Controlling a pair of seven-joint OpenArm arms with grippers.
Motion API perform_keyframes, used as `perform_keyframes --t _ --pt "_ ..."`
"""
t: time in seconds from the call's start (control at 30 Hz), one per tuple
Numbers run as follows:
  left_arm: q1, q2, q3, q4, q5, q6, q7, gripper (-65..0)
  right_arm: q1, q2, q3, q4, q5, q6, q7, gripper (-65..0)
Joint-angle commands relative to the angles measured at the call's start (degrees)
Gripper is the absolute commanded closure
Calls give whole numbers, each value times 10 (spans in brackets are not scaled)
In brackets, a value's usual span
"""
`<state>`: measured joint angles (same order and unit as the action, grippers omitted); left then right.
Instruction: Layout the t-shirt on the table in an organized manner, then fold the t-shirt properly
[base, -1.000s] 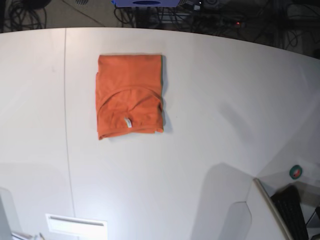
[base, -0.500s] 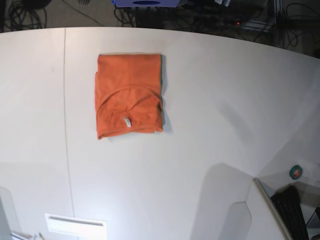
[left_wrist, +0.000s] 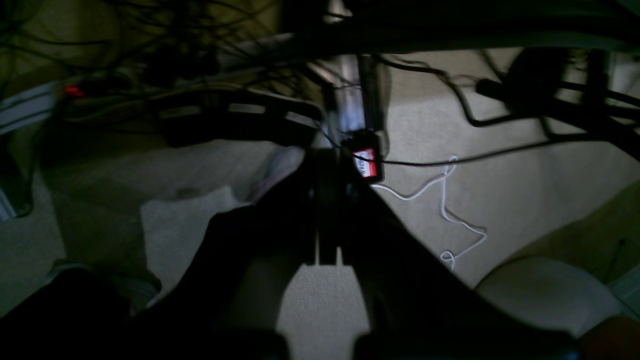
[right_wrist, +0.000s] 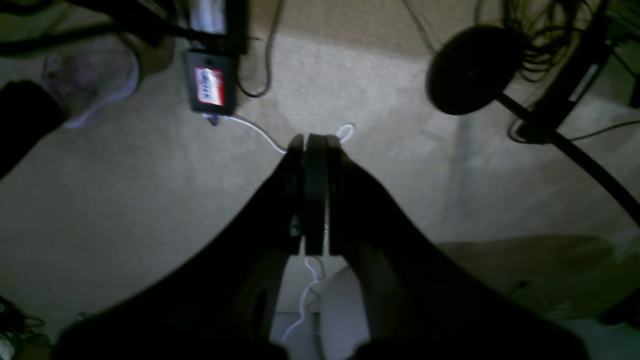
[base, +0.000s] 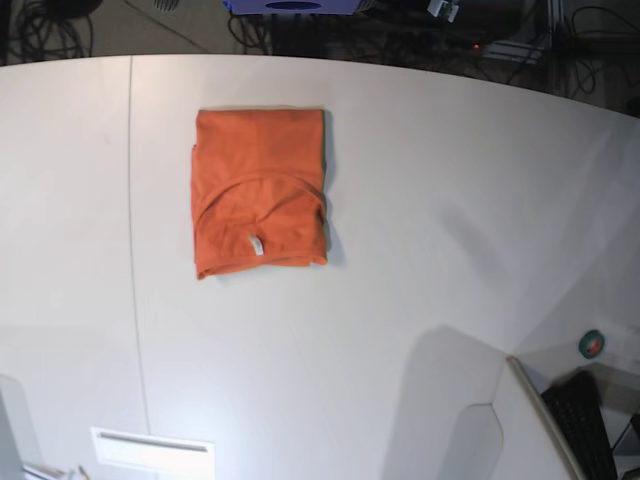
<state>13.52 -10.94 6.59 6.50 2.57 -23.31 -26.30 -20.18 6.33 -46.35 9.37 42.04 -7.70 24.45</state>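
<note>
T-shirt (base: 260, 192): orange, folded into compact rectangle, flat on white tabletop (base: 430, 250), white tag facing up near front edge; neither set of jaws near it, none seen in base view. Thin dark seam crosses tabletop just beside shirt. Left jaws (left_wrist: 327, 210): together, empty, over beige carpet (left_wrist: 525, 165); white cord (left_wrist: 445, 210) beside them. Right jaws (right_wrist: 312, 192): together, empty, over same carpet; black box with red label (right_wrist: 210, 87) beyond tips, to one side.

We see the table (base: 420, 200) evenly bright with soft shadows near us; both wrist views are dim and blurred.
</note>
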Motion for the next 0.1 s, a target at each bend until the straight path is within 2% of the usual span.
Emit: perform_keyframes --t 0.0,0.07 --pt "-2 -3 0 0 0 -4 -6 0 -1 4 0 -1 3 -4 4 0" --pt "-9 4 2 -3 -1 -4 -1 0 4 7 -1 -1 3 -4 4 0"
